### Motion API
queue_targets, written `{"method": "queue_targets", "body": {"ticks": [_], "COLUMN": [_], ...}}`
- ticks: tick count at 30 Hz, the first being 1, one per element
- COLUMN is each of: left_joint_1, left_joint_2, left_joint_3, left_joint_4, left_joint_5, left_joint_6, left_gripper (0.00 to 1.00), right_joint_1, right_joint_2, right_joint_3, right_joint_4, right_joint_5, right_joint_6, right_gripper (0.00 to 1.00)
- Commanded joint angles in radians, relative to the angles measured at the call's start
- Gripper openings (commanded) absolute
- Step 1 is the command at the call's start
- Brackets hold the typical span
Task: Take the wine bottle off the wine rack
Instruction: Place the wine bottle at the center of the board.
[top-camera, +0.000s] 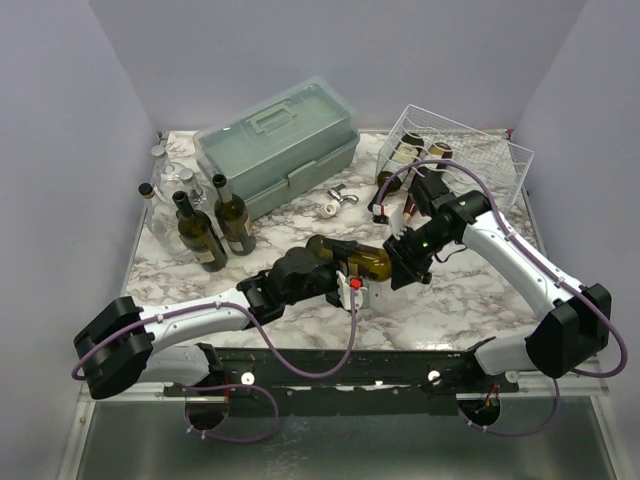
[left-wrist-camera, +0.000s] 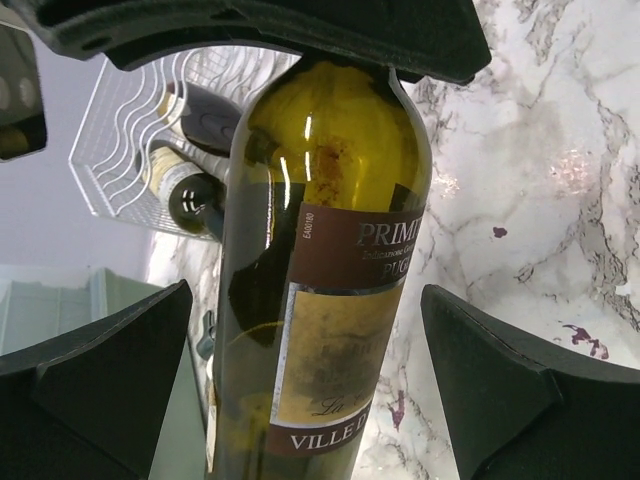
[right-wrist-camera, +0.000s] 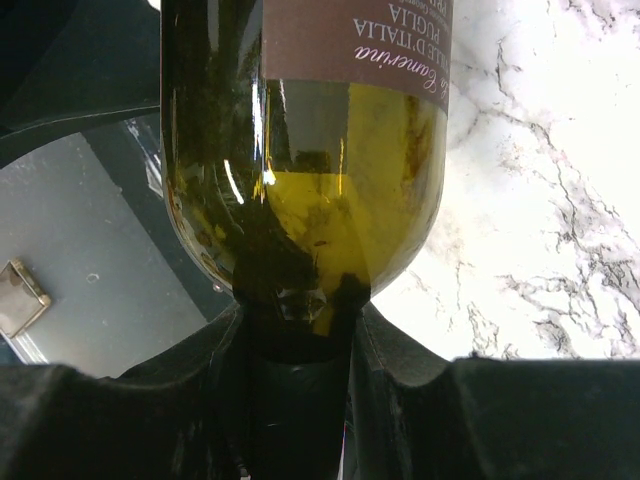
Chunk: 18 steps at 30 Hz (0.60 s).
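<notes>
The wine bottle (top-camera: 352, 257) is olive green with a maroon and yellow label and lies horizontal over the front middle of the table. My right gripper (top-camera: 403, 254) is shut on its neck; the right wrist view shows the neck between the fingers (right-wrist-camera: 300, 335) and the bottle's shoulder (right-wrist-camera: 330, 170) beyond. My left gripper (top-camera: 340, 275) is open around the bottle's body (left-wrist-camera: 320, 300); its fingers (left-wrist-camera: 100, 385) stand clear on both sides. The white wire wine rack (top-camera: 478, 152) stands at the back right with other bottles in it; it also shows in the left wrist view (left-wrist-camera: 115, 130).
A pale green toolbox (top-camera: 280, 140) stands at the back centre. Two dark bottles (top-camera: 203, 232) and clear glass bottles (top-camera: 165, 185) stand at the left. Small fittings (top-camera: 340, 198) lie just left of the rack.
</notes>
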Motion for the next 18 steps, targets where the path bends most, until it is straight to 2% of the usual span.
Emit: {"method": "queue_targets", "body": {"ticks": [1,10,18], "left_joint_1": [0.036,0.063,0.064], "left_joint_2": [0.029,0.077,0.134], "left_joint_3": [0.043,0.067,0.08], "left_joint_4": [0.021,0.015,0.0], "left_joint_5": [0.149,0.263,0.286], "left_joint_6": [-0.008,-0.052,-0.057], "left_gripper": [0.99,0.99,0.99], "right_joint_1": [0.011,0.018,0.025], "right_joint_2": [-0.007,0.001,0.004], "right_joint_3": [0.027,0.031,0.034], "right_joint_4": [0.008,-0.006,-0.021], "right_joint_5": [-0.076,-0.083,-0.093], "right_joint_6": [-0.021,-0.032,-0.043], "right_gripper": [0.0,0.0,0.0]}}
